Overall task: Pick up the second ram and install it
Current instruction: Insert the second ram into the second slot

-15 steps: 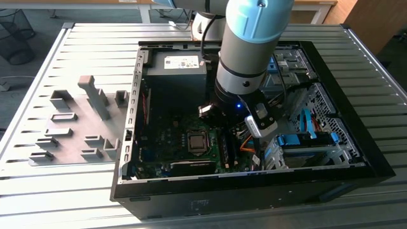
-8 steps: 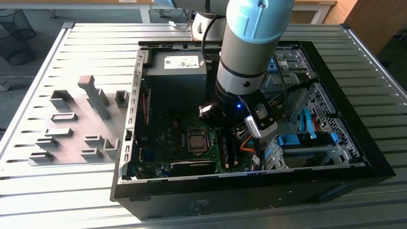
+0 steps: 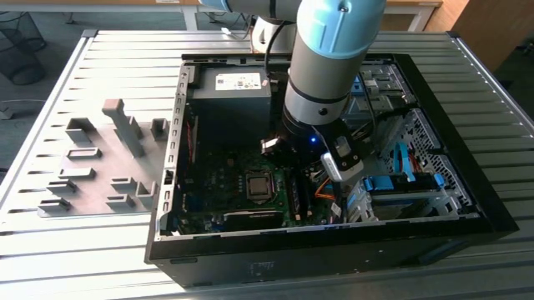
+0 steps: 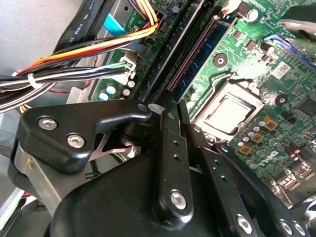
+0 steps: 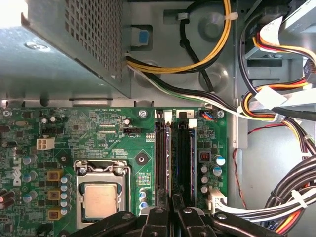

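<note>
My gripper (image 5: 171, 200) (image 4: 160, 106) is down inside the open computer case (image 3: 467, 206), over the memory slots (image 5: 181, 153) beside the processor socket (image 5: 100, 197). Its black fingers are drawn together on a long thin stick standing on edge, the second ram (image 5: 168, 158) (image 4: 165, 57). The ram runs straight out from the fingertips along the slots, low over the motherboard. I cannot tell whether it is seated in a slot. In the exterior view the arm (image 3: 321, 94) reaches down into the middle of the case and covers the fingers.
Bundled cables (image 5: 276, 113) and a white connector (image 5: 215, 197) lie close to the slots on the side away from the socket. The power supply box (image 3: 232, 94) fills one end of the case. A grey fixture with blocks (image 3: 100, 162) sits on the table at the exterior view's left.
</note>
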`<state>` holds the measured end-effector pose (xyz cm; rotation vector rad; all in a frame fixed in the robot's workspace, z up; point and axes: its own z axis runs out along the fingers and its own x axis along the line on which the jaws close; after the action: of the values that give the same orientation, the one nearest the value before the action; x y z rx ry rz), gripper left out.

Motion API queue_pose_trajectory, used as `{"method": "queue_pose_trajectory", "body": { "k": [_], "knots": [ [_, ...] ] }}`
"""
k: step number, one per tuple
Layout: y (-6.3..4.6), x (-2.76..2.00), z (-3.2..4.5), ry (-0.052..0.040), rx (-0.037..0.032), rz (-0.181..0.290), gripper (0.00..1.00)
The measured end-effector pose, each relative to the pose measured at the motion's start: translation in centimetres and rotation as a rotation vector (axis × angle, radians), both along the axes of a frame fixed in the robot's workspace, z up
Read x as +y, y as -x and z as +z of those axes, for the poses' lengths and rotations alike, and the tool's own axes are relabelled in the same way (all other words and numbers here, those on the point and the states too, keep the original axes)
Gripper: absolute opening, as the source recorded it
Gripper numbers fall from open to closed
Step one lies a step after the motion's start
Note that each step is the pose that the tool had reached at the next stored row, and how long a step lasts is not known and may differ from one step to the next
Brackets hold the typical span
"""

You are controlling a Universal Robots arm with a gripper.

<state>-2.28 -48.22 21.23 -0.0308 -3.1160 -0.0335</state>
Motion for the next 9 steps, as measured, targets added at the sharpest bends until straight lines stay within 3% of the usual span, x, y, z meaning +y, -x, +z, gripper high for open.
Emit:
{"method": "queue_pose_trajectory", "body": {
  "k": [9],
  "knots": [
    [0.00, 0.00, -0.12, -0.0001, 0.0000, 0.000, 0.15]
  ]
}}
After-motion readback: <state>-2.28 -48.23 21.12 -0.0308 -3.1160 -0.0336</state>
